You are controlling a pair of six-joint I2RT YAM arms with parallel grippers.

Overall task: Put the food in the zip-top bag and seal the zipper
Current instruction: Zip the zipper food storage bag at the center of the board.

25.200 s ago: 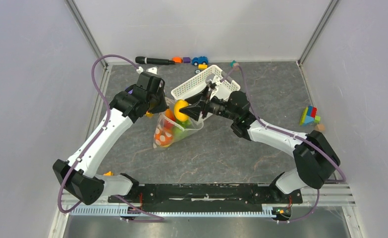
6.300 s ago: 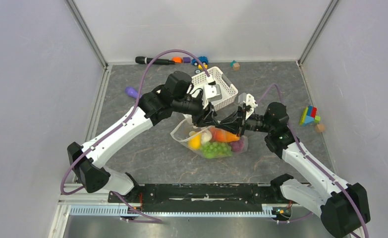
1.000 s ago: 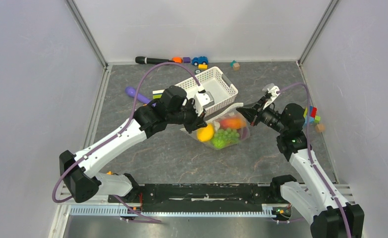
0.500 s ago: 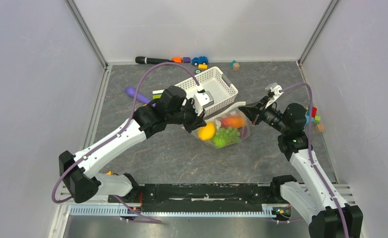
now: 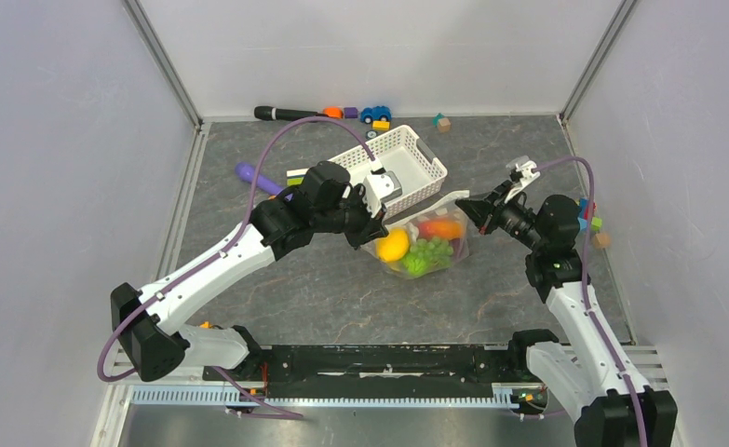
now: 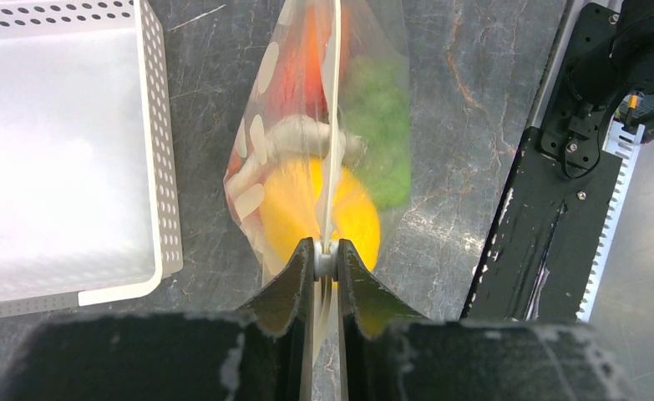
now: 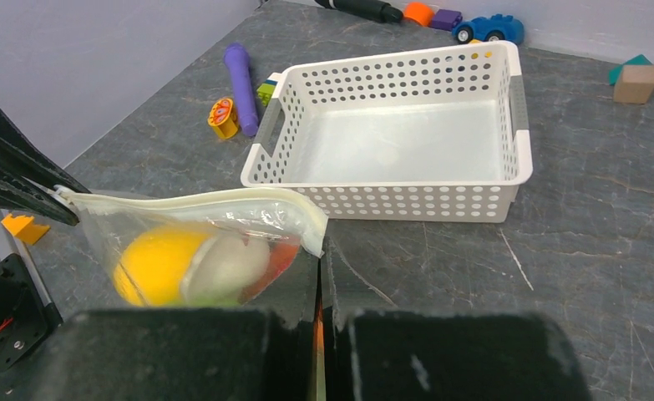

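The zip-top bag (image 5: 453,221) hangs stretched between my two grippers just in front of the basket. Inside it lies the food: a yellow piece (image 5: 393,245), green grapes (image 5: 423,256) and an orange piece (image 5: 442,228). My left gripper (image 5: 374,233) is shut on the zipper (image 6: 333,125) at the bag's left end, a white strip pinched between its fingertips (image 6: 306,255). My right gripper (image 5: 461,205) is shut at the bag's right top corner (image 7: 313,236). In the right wrist view the zipper (image 7: 181,200) runs as a closed pale line above the yellow piece (image 7: 152,263).
The white basket (image 5: 365,146) stands tilted right behind the bag, with nothing in it (image 7: 390,200). A purple stick (image 5: 253,177) and a small block (image 5: 297,174) lie left of it. A black marker (image 5: 286,114), toy car (image 5: 375,114) and blocks (image 5: 581,219) lie along the far and right edges.
My right gripper has drawn slightly to the right with the bag's corner. The bag has slid right through my left gripper, so less of it sticks out on the left. The left arm has stayed put in the last moment.
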